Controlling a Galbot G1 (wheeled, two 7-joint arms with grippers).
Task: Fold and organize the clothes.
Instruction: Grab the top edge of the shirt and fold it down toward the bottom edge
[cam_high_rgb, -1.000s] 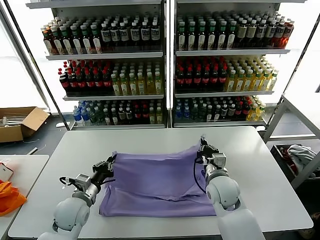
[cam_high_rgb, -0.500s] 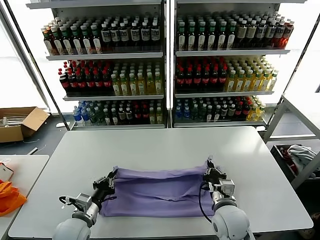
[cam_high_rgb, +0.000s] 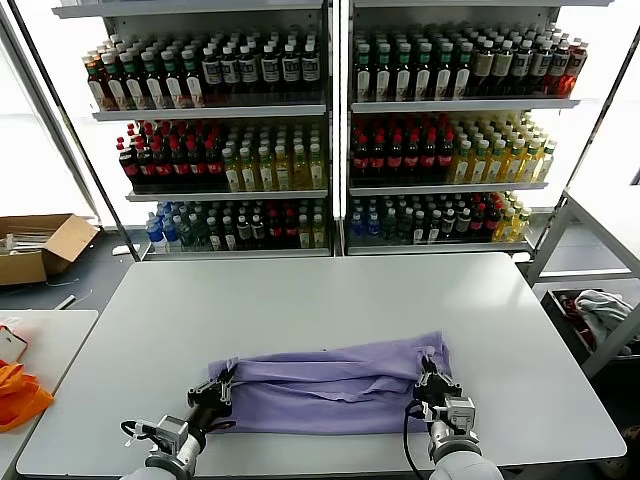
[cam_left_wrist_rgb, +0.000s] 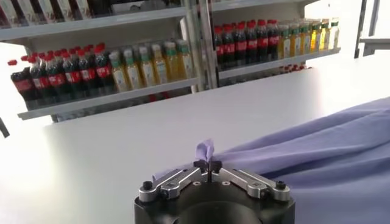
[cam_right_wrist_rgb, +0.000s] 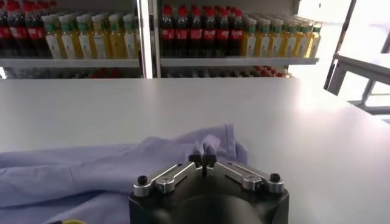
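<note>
Pinching the lavender T-shirt (cam_high_rgb: 330, 385), left gripper (cam_left_wrist_rgb: 208, 163) and right gripper (cam_right_wrist_rgb: 204, 160) clamp opposite edges.

The white table (cam_high_rgb: 330, 290) lies bare across the middle of the frame, open for passing. The lavender T-shirt (cam_high_rgb: 330, 385) spans the lower centre, pinched at both ends by the left gripper (cam_high_rgb: 225, 383) and right gripper (cam_high_rgb: 432, 372); bottle shelves (cam_high_rgb: 330, 140) wall off the upper frame

The T-shirt (cam_high_rgb: 335, 385) lies on the table (cam_high_rgb: 330, 295), near its front edge. The left gripper (cam_high_rgb: 222, 383) is at its left end and the right gripper (cam_high_rgb: 432, 372) at its right end. Shelves of bottles (cam_high_rgb: 330, 130) stand behind the table.
</note>
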